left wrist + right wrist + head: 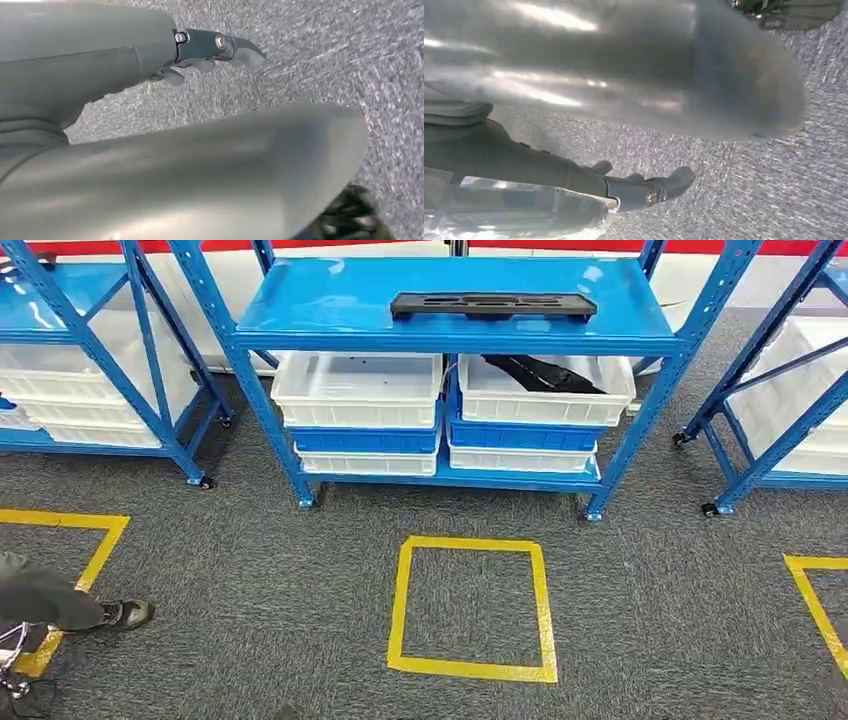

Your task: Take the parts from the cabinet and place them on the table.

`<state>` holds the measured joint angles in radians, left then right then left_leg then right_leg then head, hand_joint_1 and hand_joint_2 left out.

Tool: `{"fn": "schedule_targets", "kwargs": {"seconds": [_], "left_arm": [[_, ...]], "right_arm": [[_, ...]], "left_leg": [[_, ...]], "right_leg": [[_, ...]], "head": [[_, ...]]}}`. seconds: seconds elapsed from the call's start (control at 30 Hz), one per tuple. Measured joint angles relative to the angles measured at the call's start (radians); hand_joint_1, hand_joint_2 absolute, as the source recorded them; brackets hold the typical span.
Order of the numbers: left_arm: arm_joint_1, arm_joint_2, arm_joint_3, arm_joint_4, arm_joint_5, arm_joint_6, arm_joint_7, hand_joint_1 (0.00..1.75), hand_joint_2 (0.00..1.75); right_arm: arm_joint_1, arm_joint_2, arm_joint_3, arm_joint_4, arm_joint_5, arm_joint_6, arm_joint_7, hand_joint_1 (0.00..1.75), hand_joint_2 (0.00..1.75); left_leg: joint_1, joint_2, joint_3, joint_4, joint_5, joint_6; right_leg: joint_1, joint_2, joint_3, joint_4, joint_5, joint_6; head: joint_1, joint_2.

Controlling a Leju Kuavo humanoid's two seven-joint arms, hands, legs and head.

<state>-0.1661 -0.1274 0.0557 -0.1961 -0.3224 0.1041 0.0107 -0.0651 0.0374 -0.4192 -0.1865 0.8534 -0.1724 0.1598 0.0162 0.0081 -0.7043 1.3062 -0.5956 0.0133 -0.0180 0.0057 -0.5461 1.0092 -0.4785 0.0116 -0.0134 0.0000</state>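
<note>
While both hands hang over the grey carpet [300, 570], left hand [200, 50] and right hand [639, 187] with fingers loose and holding nothing, one black part [493, 306] sits on the blue rack's [450, 340] top shelf, another [545, 373] in the white bin [545, 400] below.

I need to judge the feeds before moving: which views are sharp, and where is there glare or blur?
Head view: sharp, with soft glare on the blue shelf top. Left wrist view: left robot hand fairly clear, carpet smeared. Right wrist view: bright streaks on the blurred cover, right robot hand soft.
</note>
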Motion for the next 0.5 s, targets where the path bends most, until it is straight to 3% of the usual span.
{"fn": "schedule_targets", "kwargs": {"seconds": [0.07, 0.1, 0.13, 0.23, 0.27, 0.3, 0.37, 0.43, 0.47, 0.5], "left_arm": [[-0.001, 0.0, 0.0, 0.0, 0.0, 0.0, 0.0, 0.0, 0.0], [-0.002, 0.0, 0.0, 0.0, 0.0, 0.0, 0.001, 0.0, 0.0], [-0.004, 0.005, 0.0, 0.0, 0.0, 0.0, 0.003, 0.0, 0.0], [-0.005, 0.004, 0.0, 0.0, 0.0, 0.001, 0.006, 0.0, 0.0], [-0.006, 0.003, 0.0, 0.0, 0.0, 0.001, 0.006, 0.0, 0.0], [-0.005, 0.002, 0.0, 0.0, 0.0, 0.0, 0.007, 0.0, 0.0], [-0.007, 0.002, 0.0, 0.0, 0.0, -0.001, 0.007, 0.0, 0.0], [-0.006, 0.0, 0.0, 0.0, 0.0, -0.007, 0.007, 0.0, 0.0], [-0.006, 0.0, 0.0, 0.0, 0.0, -0.008, 0.007, 0.0, 0.0], [-0.004, -0.001, 0.0, 0.0, 0.0, -0.009, 0.007, 0.0, 0.0]], "right_arm": [[-0.002, 0.0, 0.0, 0.0, 0.001, 0.001, 0.0, 0.0, 0.0], [-0.003, 0.001, 0.0, 0.0, 0.001, 0.002, 0.0, 0.0, 0.0], [-0.003, 0.006, 0.0, 0.0, 0.001, 0.002, 0.0, 0.0, 0.0], [-0.002, 0.005, 0.0, 0.0, 0.002, 0.007, 0.002, 0.0, 0.0], [-0.004, 0.005, 0.0, 0.0, 0.003, 0.007, 0.002, 0.0, 0.0], [-0.004, 0.004, 0.0, 0.0, 0.002, 0.007, 0.002, 0.0, 0.0], [-0.003, 0.005, 0.0, 0.0, 0.002, 0.007, 0.002, 0.0, 0.0], [-0.002, 0.002, 0.0, 0.0, 0.001, 0.007, 0.002, 0.0, 0.0], [0.0, 0.002, 0.0, 0.0, 0.001, 0.007, 0.002, 0.0, 0.0], [0.003, 0.001, 0.0, 0.0, 0.0, 0.007, 0.003, 0.0, 0.0]], "left_leg": [[-0.007, -0.004, 0.082, -0.174, 0.1, 0.024], [-0.014, -0.012, 0.125, -0.261, 0.136, 0.042], [-0.016, -0.008, 0.133, -0.279, 0.122, 0.047], [-0.027, -0.003, 0.131, -0.288, 0.125, 0.049], [-0.027, -0.003, 0.137, -0.302, 0.131, 0.053], [-0.01, 0.001, 0.151, -0.323, 0.145, 0.048], [-0.014, 0.004, 0.157, -0.33, 0.146, 0.055], [-0.016, 0.005, 0.157, -0.33, 0.142, 0.057], [-0.016, 0.005, 0.157, -0.329, 0.14, 0.055], [-0.016, 0.004, 0.16, -0.329, 0.137, 0.053]], "right_leg": [[0.008, 0.007, 0.006, 0.0, -0.001, -0.001], [0.009, 0.009, 0.008, -0.001, -0.002, -0.002], [0.013, 0.009, 0.007, -0.001, -0.002, -0.001], [0.008, 0.008, 0.004, -0.006, -0.003, 0.005], [0.013, 0.008, 0.007, -0.011, -0.001, 0.012], [0.016, 0.006, 0.001, 0.006, -0.008, 0.013], [0.015, 0.004, -0.051, 0.108, -0.058, 0.006], [0.008, 0.004, -0.14, 0.275, -0.119, 0.006], [0.007, 0.004, -0.162, 0.311, -0.123, 0.013], [0.004, 0.003, -0.162, 0.295, -0.106, 0.026]], "head": [[0.0, 0.0], [0.0, 0.0], [0.004, 0.0], [0.002, 0.0], [0.001, 0.0], [0.002, 0.0], [0.007, 0.0], [0.007, 0.0], [0.009, 0.0], [0.008, 0.0]]}}
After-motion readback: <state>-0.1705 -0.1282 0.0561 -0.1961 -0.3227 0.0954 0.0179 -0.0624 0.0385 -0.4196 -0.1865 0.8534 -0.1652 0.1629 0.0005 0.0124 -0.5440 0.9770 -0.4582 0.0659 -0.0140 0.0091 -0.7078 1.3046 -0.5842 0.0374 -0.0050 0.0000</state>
